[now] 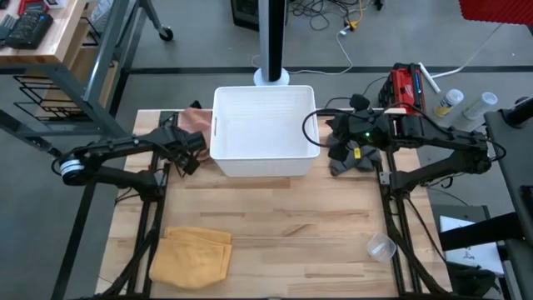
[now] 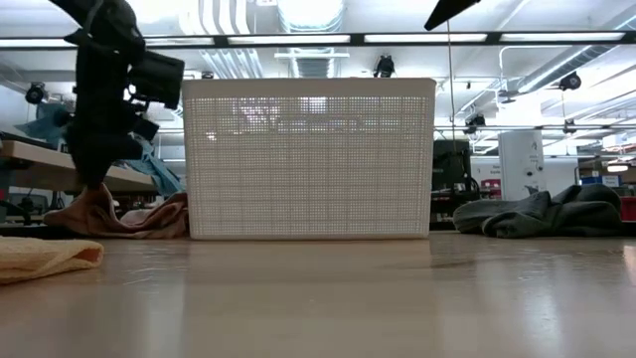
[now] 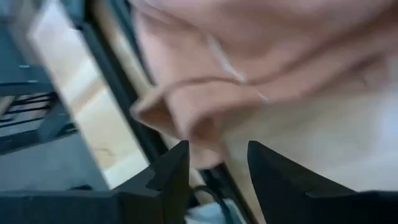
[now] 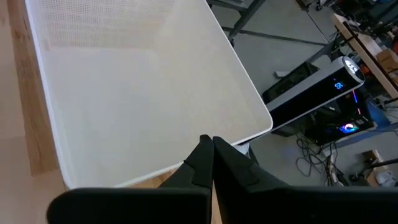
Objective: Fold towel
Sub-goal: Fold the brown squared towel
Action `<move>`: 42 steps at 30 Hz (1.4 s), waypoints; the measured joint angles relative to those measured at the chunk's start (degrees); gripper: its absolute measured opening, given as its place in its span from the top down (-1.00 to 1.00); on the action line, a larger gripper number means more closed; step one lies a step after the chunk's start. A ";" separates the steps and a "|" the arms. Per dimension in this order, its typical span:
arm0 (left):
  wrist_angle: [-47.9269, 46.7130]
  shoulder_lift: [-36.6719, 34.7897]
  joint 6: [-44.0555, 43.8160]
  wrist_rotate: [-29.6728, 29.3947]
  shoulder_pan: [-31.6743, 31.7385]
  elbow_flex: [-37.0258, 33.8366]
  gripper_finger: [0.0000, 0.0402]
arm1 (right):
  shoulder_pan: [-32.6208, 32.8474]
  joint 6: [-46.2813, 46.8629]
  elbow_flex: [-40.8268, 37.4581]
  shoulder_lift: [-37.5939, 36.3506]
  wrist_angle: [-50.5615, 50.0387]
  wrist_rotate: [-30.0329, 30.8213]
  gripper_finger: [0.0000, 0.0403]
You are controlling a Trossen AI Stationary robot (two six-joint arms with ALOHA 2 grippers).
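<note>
A salmon-pink towel (image 1: pixel 196 118) lies crumpled on the table at the far left, against the left wall of a white basket (image 1: pixel 262 162). My left gripper (image 3: pixel 217 163) is open and points down just over the towel's near part (image 2: pixel 119 214), with a raised fold (image 3: pixel 186 115) just past its fingertips. My right gripper (image 4: pixel 209 148) is shut and empty, hovering at the basket's right rim (image 4: pixel 255 118). A dark grey towel (image 1: pixel 350 157) is heaped under the right arm. A yellow towel (image 1: pixel 193 254) lies folded flat at the near left. My left gripper stands open over the pink towel's raised fold (image 3: pixel 186 115), fingers pointing down. I cannot tell whether the fingertips touch the cloth.
The white basket fills the far middle of the table. A clear plastic cup (image 1: pixel 381 247) stands near the table's right near corner. Bare wood (image 1: pixel 291 217) stretches across the middle and near side. Red equipment and bottles (image 1: pixel 433 92) sit beyond the far right edge.
</note>
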 joint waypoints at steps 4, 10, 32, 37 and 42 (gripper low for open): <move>0.67 0.86 -0.62 -4.09 0.01 1.76 0.15 | 0.00 0.23 0.00 0.76 0.29 -0.04 1.00; 1.24 1.29 -0.99 -5.14 0.02 1.92 0.16 | 0.00 0.33 0.00 2.17 0.23 -0.17 1.00; 1.79 4.98 -1.79 -2.46 0.65 -1.53 0.99 | 0.02 -0.96 -0.09 2.72 0.21 -2.76 1.00; -13.79 1.62 -5.36 -3.96 -1.09 4.14 0.99 | 0.26 0.43 -0.09 0.00 -0.19 -6.29 1.00; -20.08 -5.70 -6.10 -4.56 -2.34 13.32 1.00 | 0.27 2.81 -0.09 -3.54 0.06 -12.17 1.00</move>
